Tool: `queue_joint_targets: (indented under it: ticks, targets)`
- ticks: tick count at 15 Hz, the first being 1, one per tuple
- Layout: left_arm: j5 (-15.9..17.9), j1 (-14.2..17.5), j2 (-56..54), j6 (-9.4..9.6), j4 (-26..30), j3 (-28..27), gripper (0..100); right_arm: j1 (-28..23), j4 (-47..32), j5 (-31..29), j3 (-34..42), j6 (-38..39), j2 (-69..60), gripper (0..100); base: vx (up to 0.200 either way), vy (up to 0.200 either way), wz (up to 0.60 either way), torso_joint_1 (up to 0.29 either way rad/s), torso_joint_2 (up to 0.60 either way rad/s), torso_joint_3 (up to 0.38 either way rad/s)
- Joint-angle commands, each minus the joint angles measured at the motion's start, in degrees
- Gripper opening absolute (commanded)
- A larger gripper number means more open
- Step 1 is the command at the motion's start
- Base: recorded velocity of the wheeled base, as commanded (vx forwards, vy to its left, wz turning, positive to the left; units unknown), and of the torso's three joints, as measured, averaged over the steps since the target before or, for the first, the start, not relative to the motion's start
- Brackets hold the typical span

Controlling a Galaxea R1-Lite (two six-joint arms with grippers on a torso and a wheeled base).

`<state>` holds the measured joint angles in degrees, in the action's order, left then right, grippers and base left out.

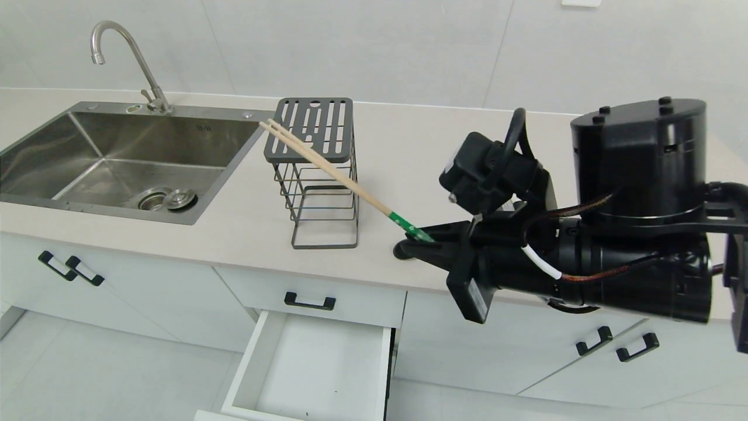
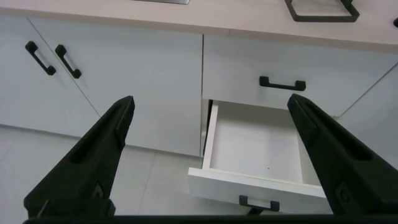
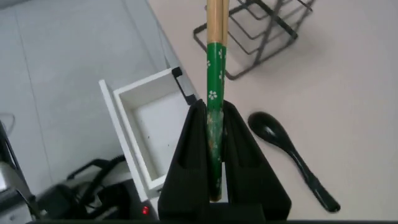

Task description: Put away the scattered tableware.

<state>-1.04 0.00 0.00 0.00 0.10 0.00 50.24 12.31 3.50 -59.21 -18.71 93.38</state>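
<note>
Fingers of the right gripper [image 3: 214,111] pinch the green ends of the chopsticks [image 1: 327,166], whose shafts slant across the front of the wire rack [image 1: 310,126]. This looks like mid-carry. The next move is probably to lower them into the open drawer [image 1: 310,362] below the rack. Fingers of the left gripper [image 2: 211,102] gape wide, empty.

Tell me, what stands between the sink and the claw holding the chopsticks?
A dark wire rack stands there on the counter, in the head view; the right gripper holds chopsticks across its front.

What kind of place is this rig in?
Most likely a kitchen: steel sink with a tap set in a countertop, white cabinets with an open drawer below, and chopsticks held in the right pincer.
</note>
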Motion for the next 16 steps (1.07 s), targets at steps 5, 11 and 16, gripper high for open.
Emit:
queue_joint_targets:
  ticks: [5, 11, 16]
  targets:
    - [-0.02, 0.00, 0.09, 0.00, -0.01, 0.00, 100, 1.00, 2.98, 1.51, -7.41, -13.81, 11.83, 0, 0.000, 0.000, 0.00, 0.000, 0.00, 0.000]
    - [-0.02, 0.00, 0.00, 0.00, -0.01, 0.00, 100, 2.76, -4.93, 3.36, -22.26, -14.86, 22.64, 0, 0.000, 0.000, 0.00, 0.000, 0.00, 0.000]
    - [-0.02, 0.00, 0.09, 0.00, -0.01, 0.00, 100, 3.99, -8.01, 4.41, -19.54, -16.53, 19.91, 0, 0.000, 0.000, 0.00, -0.049, 0.09, 0.050]
